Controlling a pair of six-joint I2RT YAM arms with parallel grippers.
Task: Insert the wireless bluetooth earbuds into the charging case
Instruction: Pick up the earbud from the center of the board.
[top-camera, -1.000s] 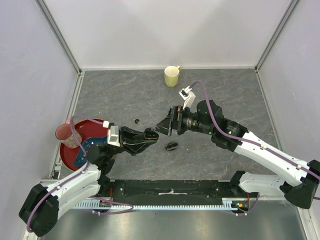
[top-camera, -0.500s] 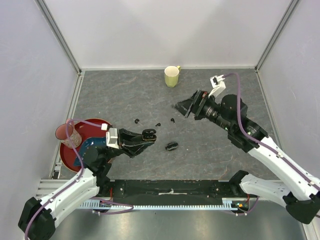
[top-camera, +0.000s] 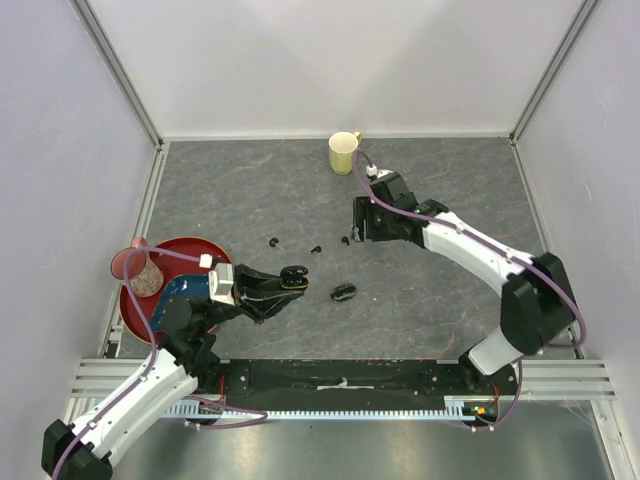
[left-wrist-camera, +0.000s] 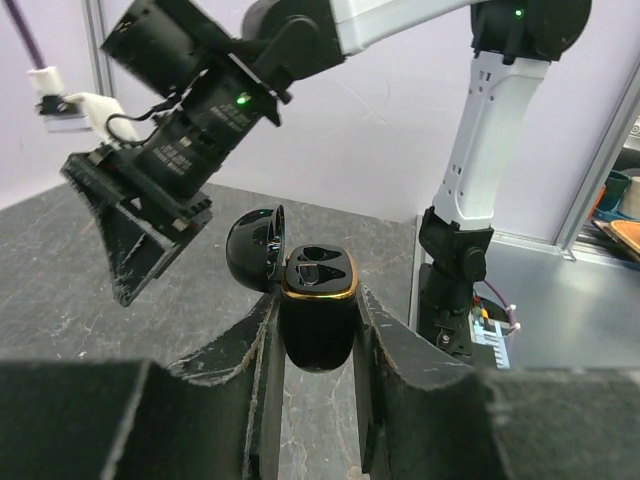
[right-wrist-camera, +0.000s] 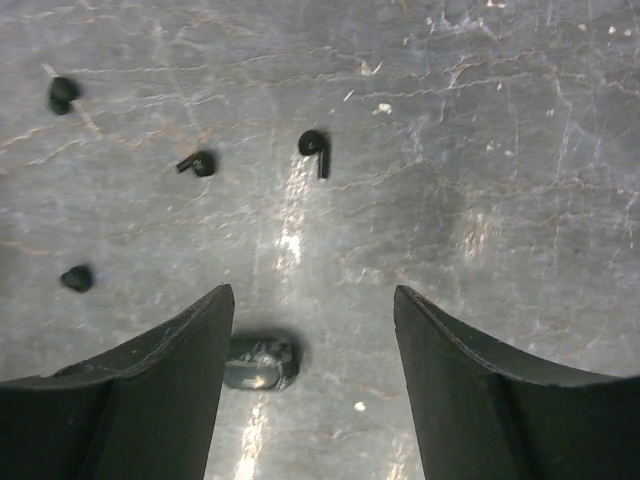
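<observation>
Three earbuds (top-camera: 316, 249), top view: they lie loose on the table (top-camera: 450, 180), in a row running from near your right gripper (top-camera: 358, 226) fingertips toward your left gripper (top-camera: 290, 278). A fourth cannot be made out here.
Charging case (top-camera: 293, 271), top view: pinched at the left fingertips, off the table. A second case (top-camera: 343, 292) lies on the table near them.
Charging case, left wrist view: it stands between the fingers (left-wrist-camera: 250, 370), which press its lower body from both sides. Its long axis runs along the fingers, mouth pointing up, lid swung open toward one finger. Both wells look empty.
Earbuds, right wrist view: four on the table, all beyond your spread fingers (right-wrist-camera: 150, 370), which hold nothing. One lies ahead of the gap, stem pointing back toward the fingertips. Its neighbour's stem points sideways. The other two are too small to read.
Progress: nothing appears seated yet, so judge all four insertions as left to do.
</observation>
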